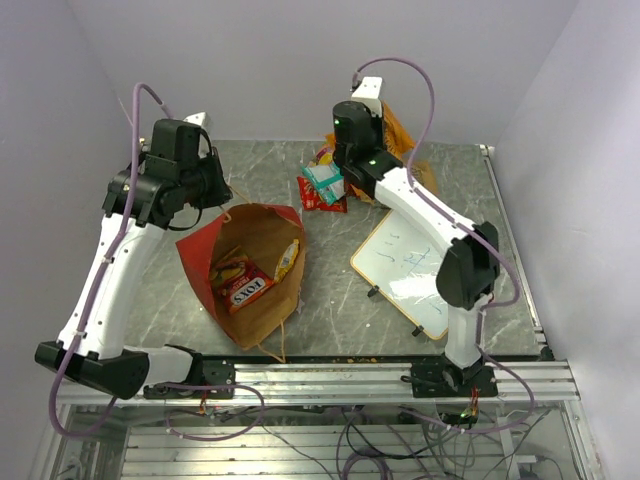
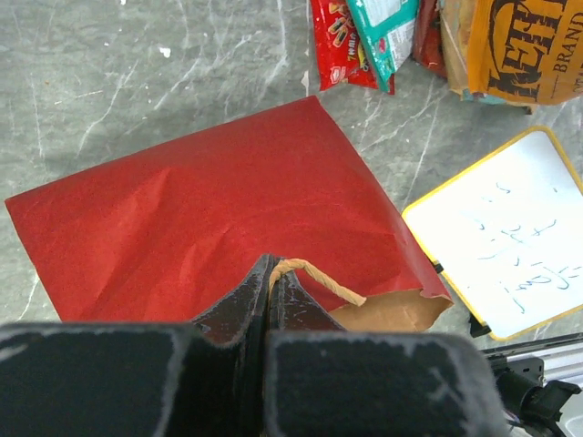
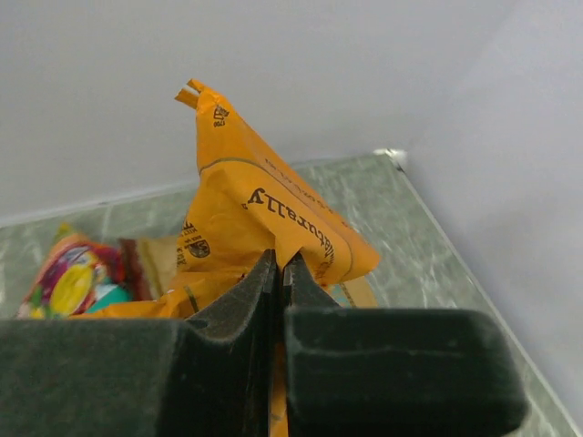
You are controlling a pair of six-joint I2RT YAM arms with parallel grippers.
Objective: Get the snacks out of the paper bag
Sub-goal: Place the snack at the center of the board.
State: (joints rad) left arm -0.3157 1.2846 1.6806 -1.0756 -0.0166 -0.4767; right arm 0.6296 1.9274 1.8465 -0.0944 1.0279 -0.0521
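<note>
The red paper bag [image 1: 245, 265] lies open at the table's middle left, brown inside, with a red packet [image 1: 243, 290] and a yellow packet [image 1: 288, 257] in it. My left gripper [image 2: 273, 269] is shut on the bag's string handle [image 2: 319, 278], above the bag's red outside [image 2: 209, 218]. My right gripper [image 3: 280, 264] is shut on an orange chip bag [image 3: 264, 209], held at the back of the table [image 1: 395, 130]. A teal packet [image 1: 322, 178] and red packets [image 1: 325, 198] lie on the table beside it; they also show in the left wrist view [image 2: 383, 27].
A white whiteboard with a yellow rim [image 1: 410, 265] lies at the right [image 2: 506, 232]. The grey marble table [image 1: 500, 230] ends at a metal rail [image 1: 400, 375] at the front. White walls close the back and sides.
</note>
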